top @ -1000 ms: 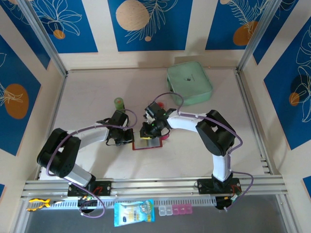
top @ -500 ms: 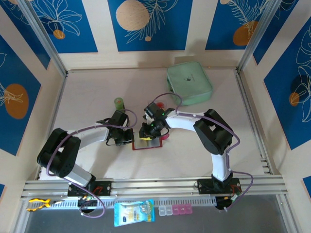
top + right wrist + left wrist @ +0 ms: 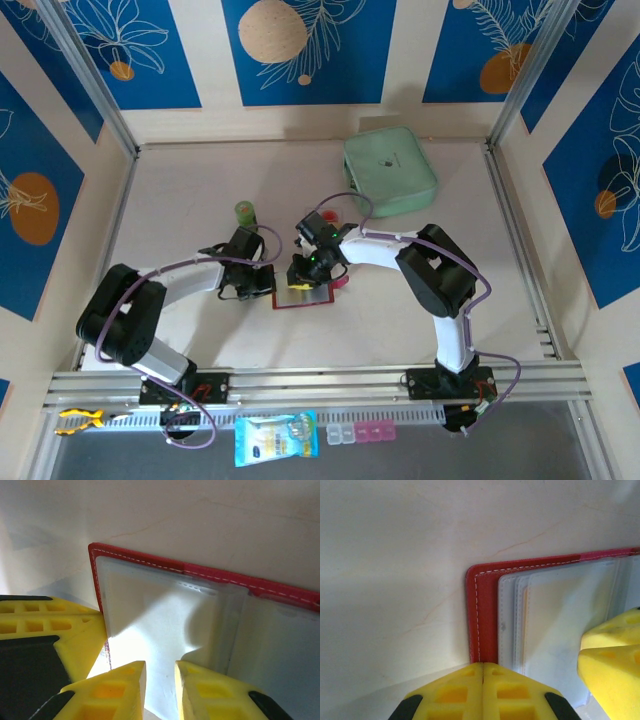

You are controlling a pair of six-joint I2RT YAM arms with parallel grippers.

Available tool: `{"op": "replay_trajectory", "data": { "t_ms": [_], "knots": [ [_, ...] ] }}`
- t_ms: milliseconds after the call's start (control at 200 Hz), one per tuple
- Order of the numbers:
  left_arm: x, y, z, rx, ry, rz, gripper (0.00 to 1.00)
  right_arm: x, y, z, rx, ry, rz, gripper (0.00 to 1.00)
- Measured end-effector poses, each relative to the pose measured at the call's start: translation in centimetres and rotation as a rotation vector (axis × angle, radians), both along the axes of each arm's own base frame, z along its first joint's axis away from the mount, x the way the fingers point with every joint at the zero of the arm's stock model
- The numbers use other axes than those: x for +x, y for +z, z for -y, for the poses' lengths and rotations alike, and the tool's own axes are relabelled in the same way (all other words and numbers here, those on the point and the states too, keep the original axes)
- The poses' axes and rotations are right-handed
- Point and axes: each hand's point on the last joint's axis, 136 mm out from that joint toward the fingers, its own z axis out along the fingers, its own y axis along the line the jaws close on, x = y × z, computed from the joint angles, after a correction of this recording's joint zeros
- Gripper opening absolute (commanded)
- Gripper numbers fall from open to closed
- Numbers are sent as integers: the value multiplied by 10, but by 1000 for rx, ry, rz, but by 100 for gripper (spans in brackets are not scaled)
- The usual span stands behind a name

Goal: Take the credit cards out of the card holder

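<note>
The dark red card holder (image 3: 300,297) lies open on the table between my two grippers, its pale clear sleeves (image 3: 165,615) facing up. My left gripper (image 3: 483,666) is shut, and its joined tips rest on the holder's red stitched edge (image 3: 485,615) at the left corner. My right gripper (image 3: 160,672) stands over the sleeves, open by a narrow gap with only the sleeve surface showing in it. The credit cards are not plainly visible. A thin tan line (image 3: 523,610) runs between the sleeves, and I cannot tell whether it is a card.
A big mint-green zip pouch (image 3: 390,170) lies at the back right. A small green object (image 3: 245,212) stands just behind the left gripper. The enclosure's walls and metal frame ring the table. Bare table spreads to the left and in front of the holder.
The right arm's elbow has edged slightly to the left, with its gripper staying over the holder. The left arm and the holder have not moved.
</note>
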Motion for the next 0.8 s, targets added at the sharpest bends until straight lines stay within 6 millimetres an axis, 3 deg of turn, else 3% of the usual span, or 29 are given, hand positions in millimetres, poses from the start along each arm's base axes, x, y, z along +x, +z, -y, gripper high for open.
{"op": "replay_trajectory", "data": {
  "t_ms": [480, 800],
  "knots": [
    [1, 0, -1, -2, 0, 0, 0, 3, -2, 17, -6, -27, -9, 24],
    [1, 6, -1, -3, 2, 3, 3, 1, -3, 18, 67, -5, -21, 23]
  ]
}}
